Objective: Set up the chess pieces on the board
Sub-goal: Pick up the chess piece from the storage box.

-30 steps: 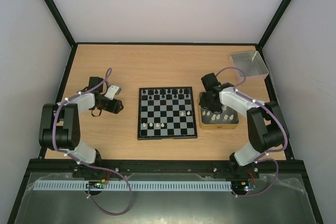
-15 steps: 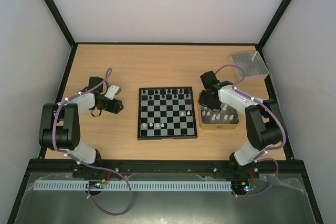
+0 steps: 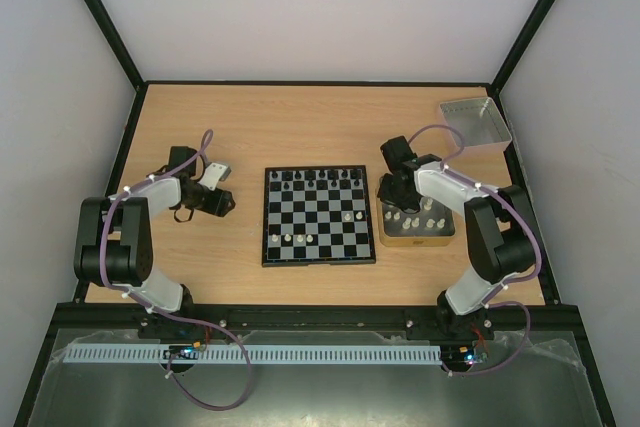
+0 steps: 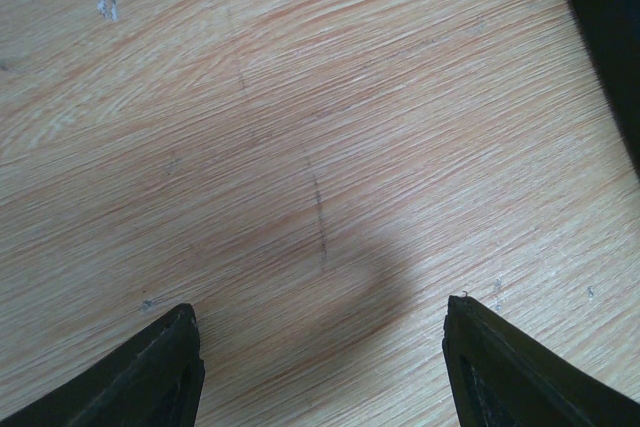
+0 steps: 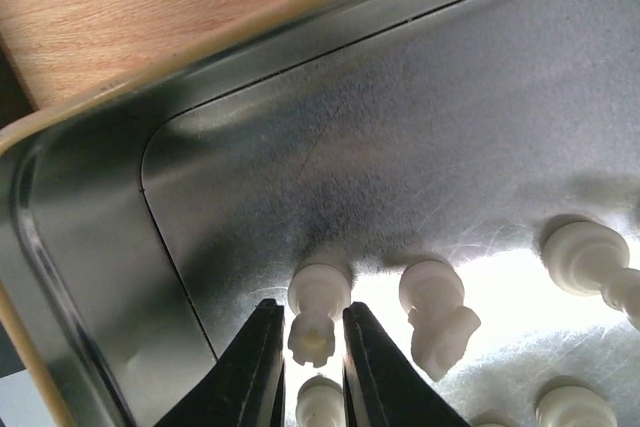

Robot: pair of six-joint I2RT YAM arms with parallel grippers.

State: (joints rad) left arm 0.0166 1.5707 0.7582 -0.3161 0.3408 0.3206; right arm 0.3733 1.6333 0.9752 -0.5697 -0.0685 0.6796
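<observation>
The small cream chess piece (image 5: pixel 316 297) stands on the shiny metal floor of the tan-rimmed tray (image 5: pixel 230 42), near its rounded corner. My right gripper (image 5: pixel 311 315) has not pinched it yet: the two dark fingers (image 5: pixel 258 367) stand by its flanks with a slim gap showing on either side. I judge it featherweight, hard and smooth, probably moulded plastic. It will not crush, but its rounded sides could let it squirt out or twist if I squeeze off-centre. The best hold is low on the body, under the knobbed head, with the stem kept upright so it lands flat on a square.

Just beside it to the right, another cream piece (image 5: pixel 435 315) leans over, apart from my fingers, but near enough to be clipped if I swing sideways. I would lift straight up first. More cream pieces (image 5: pixel 583 255) sit further along the tray floor.

From above, the tray lies just to the right of the small black-and-white checkered board (image 3: pixel 319 215). The board holds a row of black pieces (image 3: pixel 315 179) along its far edge and only a few white pieces (image 3: pixel 296 237) nearer me, so most of the white side is not yet placed. A grey metal tray (image 3: pixel 475 122) sits in the far right corner.

My left gripper (image 4: pixel 320 367) has its jaws spread wide over the bare wooden table (image 4: pixel 300 97), holding nothing, well left of the board.
</observation>
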